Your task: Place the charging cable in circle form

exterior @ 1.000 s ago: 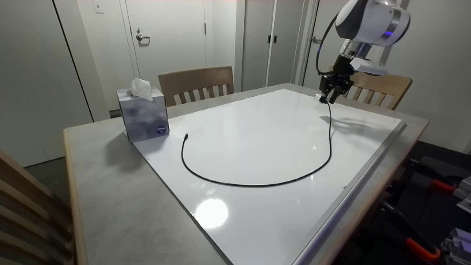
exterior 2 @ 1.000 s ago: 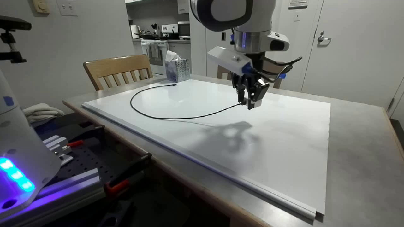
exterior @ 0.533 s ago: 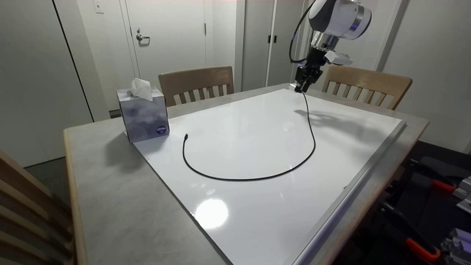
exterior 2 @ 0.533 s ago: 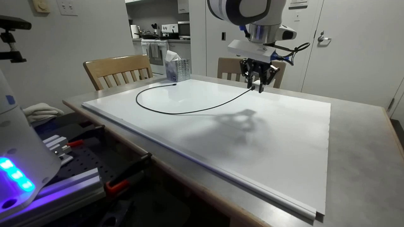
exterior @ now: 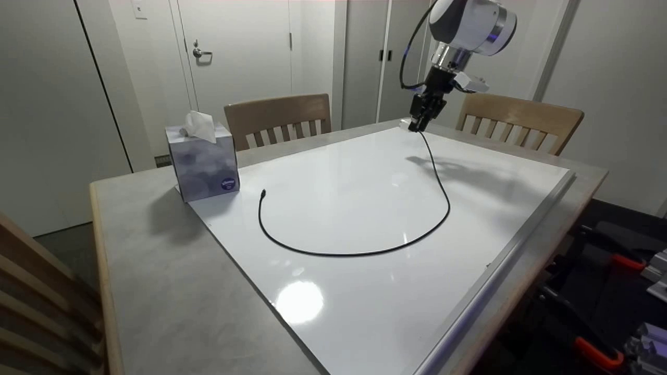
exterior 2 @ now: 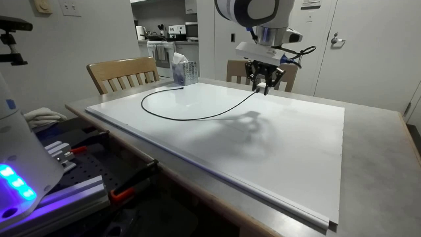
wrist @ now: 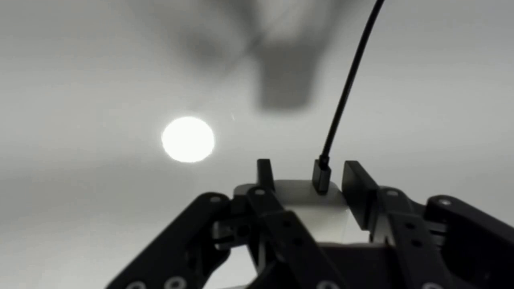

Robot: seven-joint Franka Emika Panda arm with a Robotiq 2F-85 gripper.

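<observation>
In an exterior view, going left to right, the tissue box is sitting at a corner of the white board; just to its right, the free end of the charging cable is resting on the board; the cable is bending round in a big U and then rising on the right to the gripper; in the wrist view, the jaws are pressing on both sides of the white plug, so they look to be clamping it; the plug is hanging above the board.

The job seems to be about half done; one big curve is lying there, but the ring is not closing yet; a wide gap is showing between the free end and the plug; what is left, I am guessing, is bringing the plug over to the free end, setting it down and letting go.

Compared with one second ago, in both exterior views the gripper is now hanging farther from the metal rail; the bottom of the U is lying farther from it too; the free end and the tissue box are staying put.
</observation>
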